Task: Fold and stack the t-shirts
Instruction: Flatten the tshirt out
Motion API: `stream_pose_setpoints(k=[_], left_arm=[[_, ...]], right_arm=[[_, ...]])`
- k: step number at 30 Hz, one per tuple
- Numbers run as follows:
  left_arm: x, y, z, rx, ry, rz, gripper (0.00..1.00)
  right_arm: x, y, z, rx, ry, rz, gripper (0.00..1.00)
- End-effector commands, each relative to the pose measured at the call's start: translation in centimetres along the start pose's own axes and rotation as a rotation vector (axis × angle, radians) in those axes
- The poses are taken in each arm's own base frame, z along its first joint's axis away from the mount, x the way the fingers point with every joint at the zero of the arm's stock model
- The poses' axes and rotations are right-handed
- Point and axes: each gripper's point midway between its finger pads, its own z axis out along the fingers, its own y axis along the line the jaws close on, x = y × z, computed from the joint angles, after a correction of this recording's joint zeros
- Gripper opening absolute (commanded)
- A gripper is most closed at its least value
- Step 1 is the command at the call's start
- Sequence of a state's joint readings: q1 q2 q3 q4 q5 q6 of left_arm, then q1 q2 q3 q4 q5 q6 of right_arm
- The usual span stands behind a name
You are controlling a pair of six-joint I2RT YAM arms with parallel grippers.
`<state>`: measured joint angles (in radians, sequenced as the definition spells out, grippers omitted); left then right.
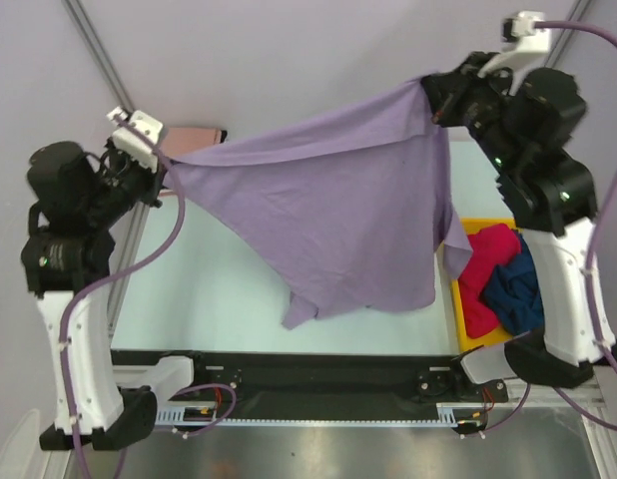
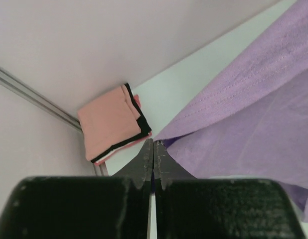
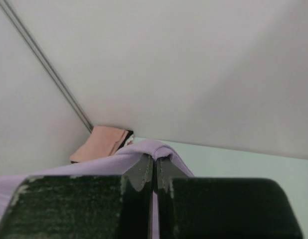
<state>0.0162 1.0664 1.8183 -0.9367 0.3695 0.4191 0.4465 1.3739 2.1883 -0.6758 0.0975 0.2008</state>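
A lavender purple t-shirt [image 1: 338, 210] hangs spread in the air between both arms, its lower edge draping toward the table. My left gripper [image 1: 166, 168] is shut on its left corner, where the cloth [image 2: 233, 119] meets the fingertips [image 2: 154, 145]. My right gripper [image 1: 428, 95] is shut on the other top corner, and purple cloth [image 3: 154, 148] bulges over its fingertips. A folded salmon pink t-shirt [image 1: 194, 139] lies on a small stack at the back left corner [image 2: 110, 123] [image 3: 101, 143], with black and red edges beneath it. Red [image 1: 486, 274] and dark blue [image 1: 516, 289] t-shirts sit crumpled in the bin.
A yellow plastic bin [image 1: 460, 299] stands at the right side of the pale green table [image 1: 189, 289]. A metal frame post [image 1: 99, 50] runs behind the left arm. The black rail [image 1: 308, 369] with the arm bases lines the near edge.
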Motion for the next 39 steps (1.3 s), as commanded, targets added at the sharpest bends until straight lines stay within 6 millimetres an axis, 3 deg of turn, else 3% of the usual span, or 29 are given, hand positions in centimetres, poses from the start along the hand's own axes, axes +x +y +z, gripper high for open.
stream_pose_setpoints(k=[1, 2, 4, 5, 6, 9, 10, 11, 12, 13, 14, 15, 19, 22, 24, 25, 26, 27, 28, 29, 30, 31, 32, 33, 34, 35, 36, 38, 39], left_arm=[[1.2, 1.9, 3.8, -0.027, 0.015, 0.004, 0.00], [0.7, 2.6, 4.5, -0.041, -0.005, 0.016, 0.00], [1.4, 3.9, 7.3, -0.052, 0.028, -0.010, 0.00], [-0.4, 4.8, 7.5, -0.075, -0.011, -0.003, 0.00], [0.6, 5.6, 9.9, -0.073, 0.025, -0.043, 0.00], [-2.5, 7.8, 11.3, -0.120, -0.045, -0.062, 0.00], [-1.7, 8.8, 13.3, -0.138, -0.020, -0.079, 0.00], [-4.2, 9.9, 12.9, -0.172, -0.081, -0.068, 0.00], [-5.0, 10.7, 13.2, -0.197, -0.098, -0.078, 0.00], [-4.3, 11.7, 14.9, -0.223, -0.080, -0.093, 0.00], [-7.2, 12.8, 13.7, -0.266, -0.153, -0.084, 0.00], [-7.8, 13.5, 13.8, -0.290, -0.175, -0.086, 0.01], [-11.4, 15.2, 12.7, -0.366, -0.301, -0.041, 0.01], [-12.9, 15.1, 11.5, -0.374, -0.354, -0.013, 0.02], [-12.3, 14.1, 11.6, -0.333, -0.342, -0.012, 0.02], [-9.5, 13.4, 13.5, -0.295, -0.278, -0.026, 0.02], [-8.2, 12.6, 14.2, -0.256, -0.256, -0.014, 0.02], [-8.0, 11.8, 12.9, -0.247, -0.260, 0.001, 0.02], [-6.5, 11.0, 13.4, -0.225, -0.234, 0.010, 0.02], [-2.0, 9.9, 15.3, -0.190, -0.148, 0.006, 0.02], [-0.9, 9.3, 14.7, -0.188, -0.127, 0.011, 0.02], [3.5, 8.1, 15.9, -0.159, -0.040, -0.009, 0.02], [5.4, 7.4, 16.1, -0.150, -0.003, -0.007, 0.01], [6.8, 7.0, 15.8, -0.152, 0.021, -0.007, 0.01], [8.6, 6.3, 15.9, -0.141, 0.053, -0.011, 0.01], [12.6, 4.9, 16.5, -0.111, 0.125, -0.030, 0.02], [13.8, 4.6, 16.1, -0.108, 0.143, -0.036, 0.02], [18.1, 3.2, 16.2, -0.085, 0.218, -0.067, 0.02], [19.3, 3.5, 16.3, -0.096, 0.233, -0.075, 0.03]], right_arm=[[-0.1, -0.9, 3.9, 0.021, -0.044, -0.021, 0.00], [1.1, -1.4, 5.6, 0.025, -0.021, -0.021, 0.00], [0.5, -3.3, 7.3, 0.051, -0.049, 0.012, 0.00], [1.6, -3.9, 9.1, 0.047, -0.030, 0.030, 0.00], [0.9, -5.5, 9.6, 0.077, -0.054, 0.060, 0.00], [1.0, -7.0, 12.0, 0.080, -0.076, 0.082, 0.00], [-0.6, -7.2, 12.0, 0.083, -0.119, 0.086, 0.00], [-1.2, -7.3, 12.3, 0.083, -0.136, 0.090, 0.00], [-2.2, -7.2, 12.9, 0.074, -0.166, 0.093, 0.00], [-3.0, -7.1, 13.0, 0.067, -0.192, 0.098, 0.00], [-3.6, -7.2, 13.2, 0.064, -0.214, 0.097, 0.00], [-4.0, -7.2, 13.6, 0.061, -0.232, 0.097, 0.00], [-8.8, -7.1, 11.7, 0.035, -0.383, 0.111, 0.00], [-10.1, -7.4, 10.3, 0.052, -0.407, 0.082, 0.00], [-8.3, -7.5, 10.4, 0.058, -0.347, 0.066, 0.00], [-8.4, -6.7, 9.1, 0.052, -0.333, 0.058, 0.00], [-4.3, -7.7, 10.3, 0.083, -0.229, 0.057, 0.00], [-1.9, -6.3, 10.3, 0.065, -0.171, 0.037, 0.00], [-0.5, -6.2, 10.1, 0.084, -0.148, 0.025, 0.00], [0.4, -5.0, 8.2, 0.068, -0.133, 0.019, 0.00], [6.7, -4.2, 9.0, 0.052, -0.011, 0.014, 0.00], [9.4, -3.5, 8.3, 0.045, 0.036, 0.018, 0.00], [10.5, -2.5, 6.7, 0.029, 0.050, 0.025, 0.00], [16.5, -3.0, 6.2, 0.044, 0.160, 0.026, 0.00], [19.0, -1.1, 5.2, 0.018, 0.203, 0.056, 0.00], [20.4, -0.6, 4.1, 0.006, 0.226, 0.071, 0.00], [25.5, -0.5, 3.0, 0.008, 0.326, 0.071, 0.00], [30.1, 2.6, 1.1, -0.067, 0.433, 0.077, 0.00], [33.8, 3.7, 0.0, -0.109, 0.522, 0.060, 0.00]])
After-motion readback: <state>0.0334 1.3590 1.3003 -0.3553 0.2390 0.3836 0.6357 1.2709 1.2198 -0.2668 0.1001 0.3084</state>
